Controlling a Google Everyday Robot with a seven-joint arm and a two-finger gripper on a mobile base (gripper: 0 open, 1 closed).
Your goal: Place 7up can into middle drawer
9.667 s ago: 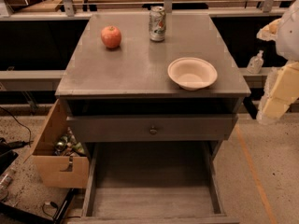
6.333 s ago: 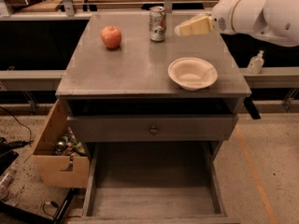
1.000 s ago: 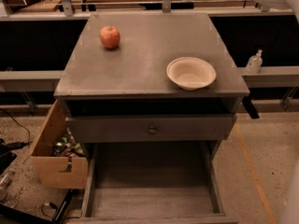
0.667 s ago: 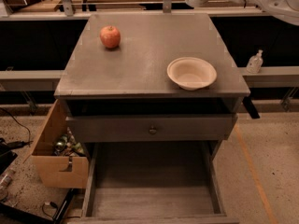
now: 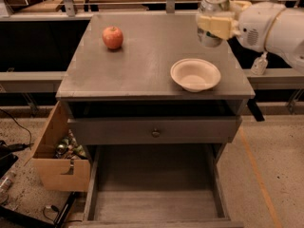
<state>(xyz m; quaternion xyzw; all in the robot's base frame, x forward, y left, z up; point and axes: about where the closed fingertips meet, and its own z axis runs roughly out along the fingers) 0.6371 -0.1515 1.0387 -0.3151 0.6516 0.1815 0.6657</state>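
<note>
My gripper (image 5: 213, 25) is shut on the 7up can (image 5: 212, 11), a silvery can with a shiny metal top. I hold it upright in the air above the back right of the cabinet top, behind the white bowl (image 5: 195, 74). The pale fingers (image 5: 214, 26) wrap across the can's lower half. The white arm comes in from the right edge. The middle drawer (image 5: 154, 204) is pulled out at the bottom of the view, a wide shallow grey drawer with a bare plank floor, well below and in front of the can.
A red apple (image 5: 113, 37) sits at the back left of the grey cabinet top (image 5: 142, 56). A closed drawer front with a round knob (image 5: 155, 132) is under the top. A tan cardboard box (image 5: 59, 151) with several items stands left. A clear pump bottle (image 5: 259, 63) stands right.
The can has left the cabinet top and is in my gripper. In the last second the gripper came into view from the upper right, moving down and forward with the can.
</note>
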